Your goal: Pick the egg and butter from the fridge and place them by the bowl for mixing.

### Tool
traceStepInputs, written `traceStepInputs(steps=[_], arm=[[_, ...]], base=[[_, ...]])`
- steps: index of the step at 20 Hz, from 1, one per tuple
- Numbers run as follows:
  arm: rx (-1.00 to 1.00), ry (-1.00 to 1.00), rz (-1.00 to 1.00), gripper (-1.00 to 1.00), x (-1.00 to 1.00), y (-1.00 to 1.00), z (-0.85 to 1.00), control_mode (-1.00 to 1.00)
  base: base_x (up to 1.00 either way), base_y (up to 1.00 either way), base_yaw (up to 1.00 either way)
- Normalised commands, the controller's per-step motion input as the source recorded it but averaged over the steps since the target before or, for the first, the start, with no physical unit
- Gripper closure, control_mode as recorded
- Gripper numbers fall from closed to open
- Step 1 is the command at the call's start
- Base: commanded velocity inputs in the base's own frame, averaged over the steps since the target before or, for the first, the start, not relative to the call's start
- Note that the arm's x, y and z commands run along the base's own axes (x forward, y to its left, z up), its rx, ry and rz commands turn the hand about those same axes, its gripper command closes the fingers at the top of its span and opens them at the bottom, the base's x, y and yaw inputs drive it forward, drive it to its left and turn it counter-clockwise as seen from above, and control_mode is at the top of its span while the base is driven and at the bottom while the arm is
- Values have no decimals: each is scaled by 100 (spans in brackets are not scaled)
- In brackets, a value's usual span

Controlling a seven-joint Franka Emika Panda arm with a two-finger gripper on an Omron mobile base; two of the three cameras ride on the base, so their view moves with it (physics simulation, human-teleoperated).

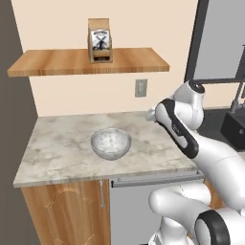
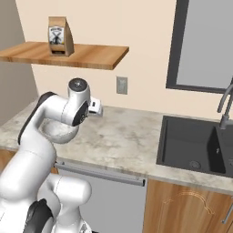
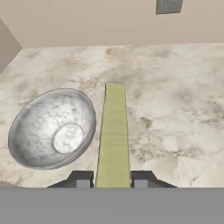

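Note:
In the hand view my gripper (image 3: 113, 179) is shut on the butter (image 3: 113, 131), a thin olive-yellow stick that points away from the hand over the marble counter (image 3: 175, 113). The glassy grey-white bowl (image 3: 52, 129) lies just left of the stick and holds nothing. From the base views the bowl (image 1: 111, 142) (image 2: 57, 129) stands on the counter's left part, with my hand (image 2: 94, 107) above the counter just to its right. The egg and the fridge are out of view.
A wooden shelf (image 1: 72, 62) above the counter carries a brown paper bag (image 1: 100, 40). A wall outlet (image 2: 121, 85) sits behind the counter. To the right are a black sink (image 2: 191, 143) with a faucet (image 2: 225, 107) and a dark-framed window (image 2: 205, 45).

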Motion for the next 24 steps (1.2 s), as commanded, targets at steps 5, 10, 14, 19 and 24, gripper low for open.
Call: traceStepInputs(steps=[5,10,14,19,24], arm=[[3,6,6,100,40,3,-56,-100],[6,8,1,100,59,7,-45,-100],[5,4,0,100,46,22,-46,-100],[7,0,0,100,37,12,-44,-100],[0,0,-2,100,21,13,-42,-100]], base=[[0,0,0],[0,0,0],[0,0,0],[0,0,0],[0,0,0]])
